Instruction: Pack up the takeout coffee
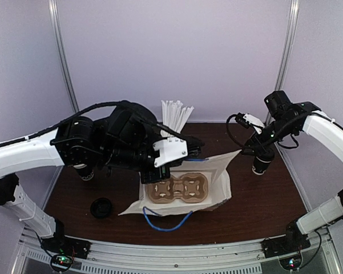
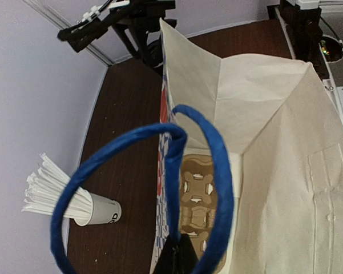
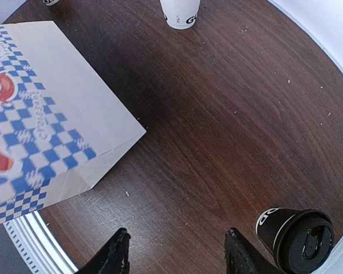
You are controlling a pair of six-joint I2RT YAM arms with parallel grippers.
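Two arms flank a paper bag (image 1: 218,177) lying open on the brown surface (image 3: 228,114). The left gripper (image 2: 180,258) has its jaws clamped on the bag's blue handle (image 2: 103,160). The right gripper (image 3: 178,254) hangs with jaws apart over bare wood, the takeout coffee (image 3: 299,235) standing upright just beside one fingertip, outside the bag.

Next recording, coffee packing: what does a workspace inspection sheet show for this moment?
Surface: dark wood table, a few pale specks.
Job's things: coffee upright, lidded, outside the bag; the bag's mouth is open, with a carrier inside.
Clutter: straw cup; loose black lid.
Grippers: left tool shut on the blue handle; right tool open, empty, beside the coffee.
Cables: black cables along both arms.
Surroundings: pale walls, metal poles.
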